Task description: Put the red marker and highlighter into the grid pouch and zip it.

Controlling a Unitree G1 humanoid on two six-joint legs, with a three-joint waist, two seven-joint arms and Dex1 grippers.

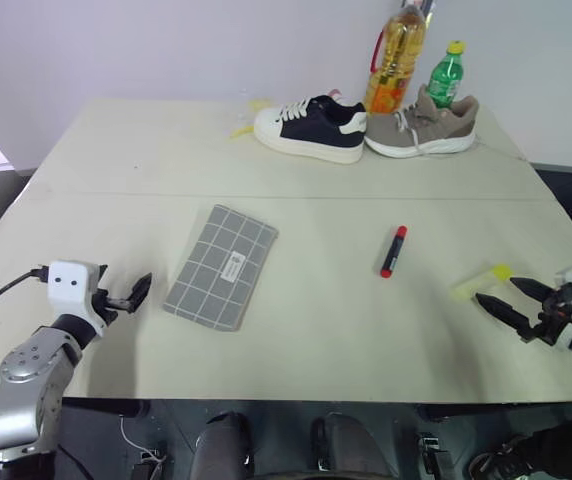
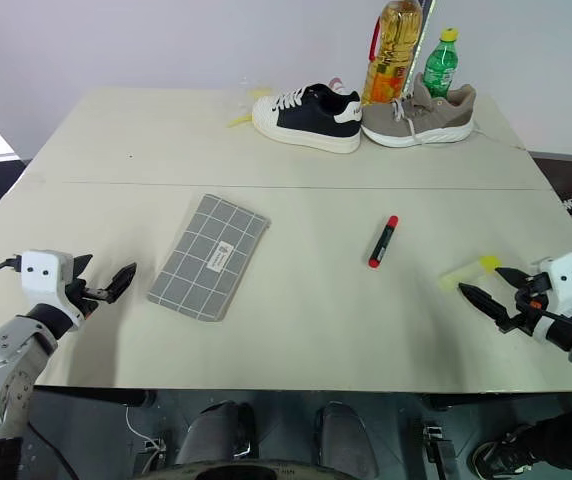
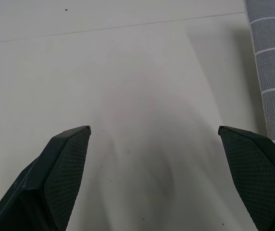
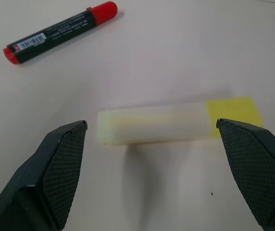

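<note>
The right gripper (image 1: 514,299), jaws wide, sits lower right, aimed at the highlighter (image 1: 482,280), probably to grasp it; left gripper (image 1: 132,295) wide, empty beside the grid pouch (image 1: 221,266).

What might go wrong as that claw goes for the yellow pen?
The right claw is open, with the highlighter lying crosswise between its fingers; the rounded pen could roll or slip when pinched. It lies well in from the table edge, so a nudge should not knock it off. The pouch looks zipped, so it must be opened first.
</note>
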